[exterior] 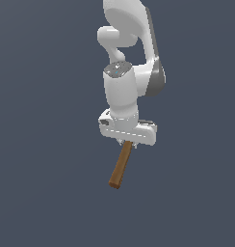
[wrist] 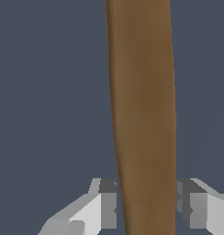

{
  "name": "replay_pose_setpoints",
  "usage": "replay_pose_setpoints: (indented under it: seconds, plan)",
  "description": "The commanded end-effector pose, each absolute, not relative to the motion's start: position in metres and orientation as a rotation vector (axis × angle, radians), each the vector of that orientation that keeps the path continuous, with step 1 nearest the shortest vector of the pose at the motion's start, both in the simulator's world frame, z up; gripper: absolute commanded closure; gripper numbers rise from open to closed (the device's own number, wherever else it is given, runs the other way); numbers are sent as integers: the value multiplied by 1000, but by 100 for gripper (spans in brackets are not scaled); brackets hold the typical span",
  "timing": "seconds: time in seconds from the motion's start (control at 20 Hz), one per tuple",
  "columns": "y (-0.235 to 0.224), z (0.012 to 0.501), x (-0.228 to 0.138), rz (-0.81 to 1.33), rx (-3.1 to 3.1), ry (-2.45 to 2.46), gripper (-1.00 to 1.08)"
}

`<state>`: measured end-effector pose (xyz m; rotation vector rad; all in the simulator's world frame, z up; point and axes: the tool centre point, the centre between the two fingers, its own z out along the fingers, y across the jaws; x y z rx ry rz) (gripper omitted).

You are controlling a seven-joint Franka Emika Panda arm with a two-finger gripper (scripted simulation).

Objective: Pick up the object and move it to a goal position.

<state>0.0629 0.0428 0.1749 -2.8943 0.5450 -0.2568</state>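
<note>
The pincer (wrist: pixel 145 209) is closed narrow on the brown handle of the hammer (wrist: pixel 141 114), one finger (wrist: pixel 107 204) on each side; the handle hangs slanted below it, the head is hidden

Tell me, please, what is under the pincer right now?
Under the pincer the hammer's wooden handle slants downward, with its fingers on either side of it. The hammer head is hidden behind the hand.
</note>
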Motion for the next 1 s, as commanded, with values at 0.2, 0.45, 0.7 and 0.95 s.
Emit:
replay_pose_setpoints:
  seconds: [0.2, 0.45, 0.7, 0.95]
  plan:
    - [27, 223, 77, -328, -2857, 398, 108]
    - [15, 258, 86, -376, -2822, 288, 108]
    - [2, 295, 94, -423, -2781, 176, 108]
    - [-13, 335, 102, -472, -2732, 57, 108]
